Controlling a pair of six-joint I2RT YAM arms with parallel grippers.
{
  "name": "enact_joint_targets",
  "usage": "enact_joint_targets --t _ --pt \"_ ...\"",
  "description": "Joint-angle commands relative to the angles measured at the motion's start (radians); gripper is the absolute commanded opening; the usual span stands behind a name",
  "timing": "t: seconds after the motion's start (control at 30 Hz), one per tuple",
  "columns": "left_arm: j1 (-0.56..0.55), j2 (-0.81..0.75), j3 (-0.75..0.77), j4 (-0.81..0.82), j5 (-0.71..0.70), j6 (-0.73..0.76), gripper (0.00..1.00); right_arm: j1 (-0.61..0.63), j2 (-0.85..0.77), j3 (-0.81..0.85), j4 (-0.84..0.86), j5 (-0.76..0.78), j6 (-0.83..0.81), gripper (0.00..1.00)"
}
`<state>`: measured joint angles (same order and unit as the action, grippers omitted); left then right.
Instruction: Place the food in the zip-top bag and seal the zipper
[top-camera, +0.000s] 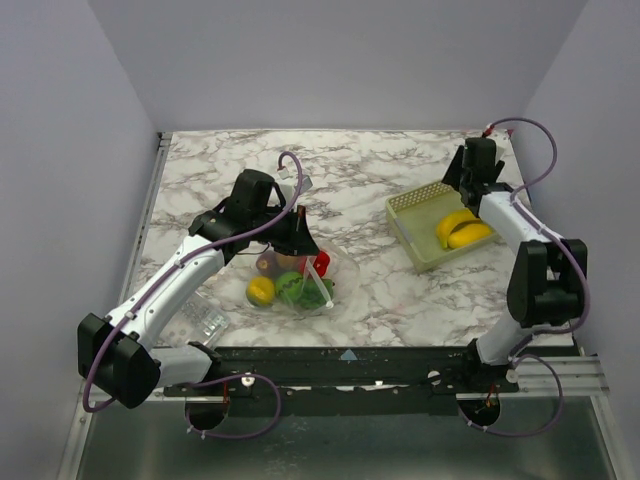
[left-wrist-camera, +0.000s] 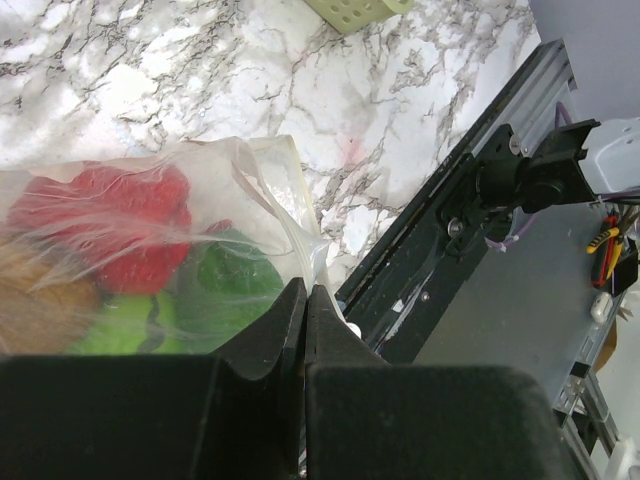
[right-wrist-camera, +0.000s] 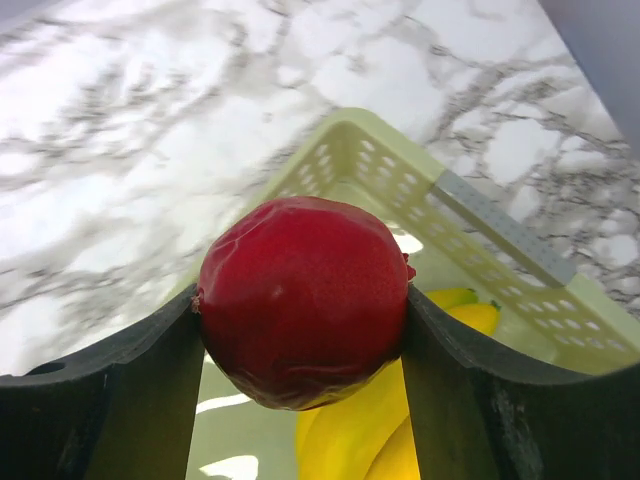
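The clear zip-top bag lies at the table's middle front with several toy foods inside: yellow, green, red and brown. In the left wrist view the bag shows red and green fruit behind the film. My left gripper is shut on the bag's upper edge, holding it up. My right gripper is shut on a dark red round fruit above the pale green basket. Yellow bananas lie in that basket.
The pale green basket stands at the right of the table. A small crinkly clear packet lies at the front left by the left arm. The black rail runs along the table's near edge.
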<state>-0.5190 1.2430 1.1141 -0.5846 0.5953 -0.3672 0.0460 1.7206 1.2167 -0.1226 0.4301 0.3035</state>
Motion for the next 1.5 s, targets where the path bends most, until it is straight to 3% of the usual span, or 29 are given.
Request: enact_joint_targets --t 0.0,0.17,0.43,0.6,0.73,0.87,1.0,1.17,1.3,1.47 --pt "0.004 0.007 0.003 0.009 0.02 0.004 0.0 -0.001 -0.149 -0.116 0.09 -0.27 0.047 0.13" --pt "0.005 0.014 0.006 0.005 0.016 0.007 0.0 0.001 -0.338 -0.366 0.306 -0.661 0.138 0.01" --pt "0.005 0.014 0.004 0.009 0.027 0.002 0.0 0.003 -0.547 -0.643 0.687 -1.147 0.318 0.0" --pt "0.005 0.013 0.003 0.009 0.023 0.004 0.0 0.009 -0.568 -0.758 0.947 -1.361 0.533 0.0" --pt "0.005 0.015 0.004 0.009 0.025 0.002 0.0 0.062 -0.532 -0.863 1.278 -1.47 0.738 0.01" --pt "0.005 0.015 0.003 0.009 0.025 0.002 0.0 0.164 -0.503 -0.915 1.431 -1.495 0.829 0.01" --pt "0.005 0.019 0.003 0.007 0.021 0.004 0.0 0.301 -0.51 -0.911 1.325 -1.436 0.746 0.01" --pt "0.005 0.018 0.004 0.006 0.018 0.005 0.0 0.391 -0.505 -0.894 1.131 -1.241 0.62 0.01" --pt "0.006 0.015 0.004 0.005 0.012 0.006 0.0 0.427 -0.431 -0.879 1.17 -1.174 0.649 0.01" --pt "0.005 0.012 0.004 0.004 0.011 0.008 0.0 0.518 -0.257 -0.812 1.272 -1.166 0.693 0.11"
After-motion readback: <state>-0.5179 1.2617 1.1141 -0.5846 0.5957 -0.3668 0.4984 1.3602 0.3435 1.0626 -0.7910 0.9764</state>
